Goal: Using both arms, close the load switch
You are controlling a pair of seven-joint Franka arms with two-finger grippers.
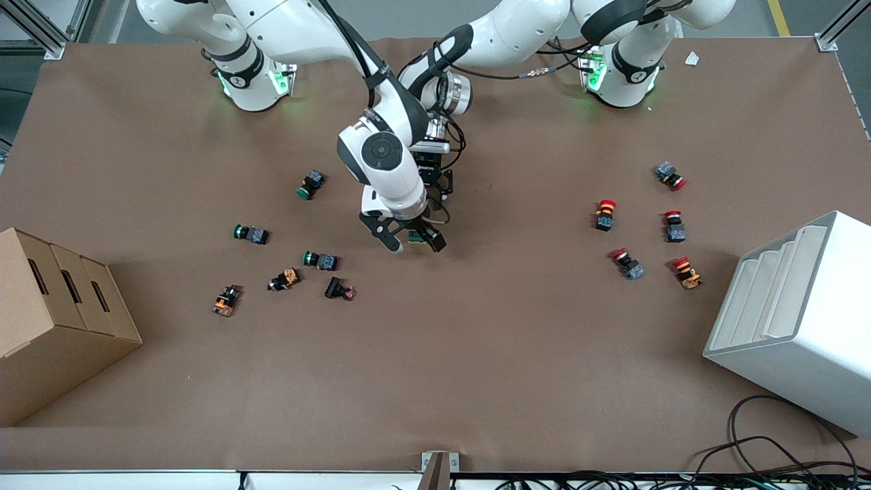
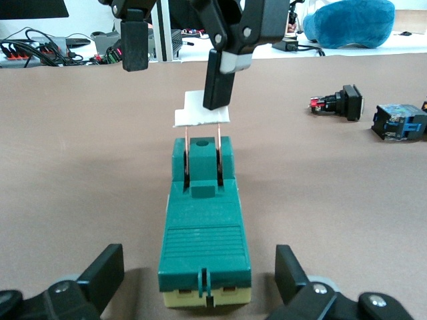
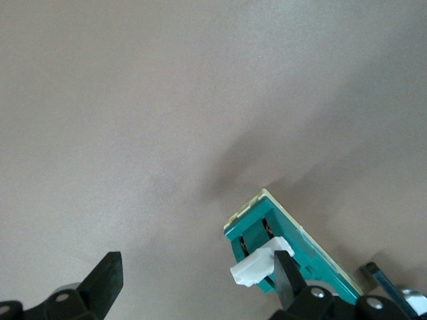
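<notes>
- Load switch (image 2: 204,233) lies flat on the brown table (image 1: 476,354), about mid-table, right under both grippers. Front view shows only a sliver of green between the right gripper's fingers (image 1: 416,236).
- Switch body is dark green with a cream base. Its white lever (image 2: 200,117) stands raised on two copper blades at one end.
- Right gripper (image 1: 411,240): spread wide, clamped on nothing. One finger (image 2: 221,80) has its tip touching the white lever; the other finger (image 2: 135,43) hangs off to the side, well apart from the switch.
- In the right wrist view the same finger (image 3: 285,277) sits against the lever (image 3: 253,265), with the green body (image 3: 293,250) below it.
- Left gripper (image 2: 200,280): also spread wide, gripping nothing. Its fingers (image 2: 103,270) straddle the cream end of the switch, one on each side with a gap to the body, not touching.
- In the front view the left gripper is mostly hidden by the right arm's wrist (image 1: 384,167); it is over the switch.
- Small push-buttons lie scattered toward the right arm's end of the table, well apart from both grippers, e.g. a green-capped button (image 1: 320,259).
- A red-capped group lies toward the left arm's end, e.g. (image 1: 605,214).
- Cardboard box (image 1: 47,320) and white rack (image 1: 796,313) sit at the table's two ends, well apart from both grippers.
</notes>
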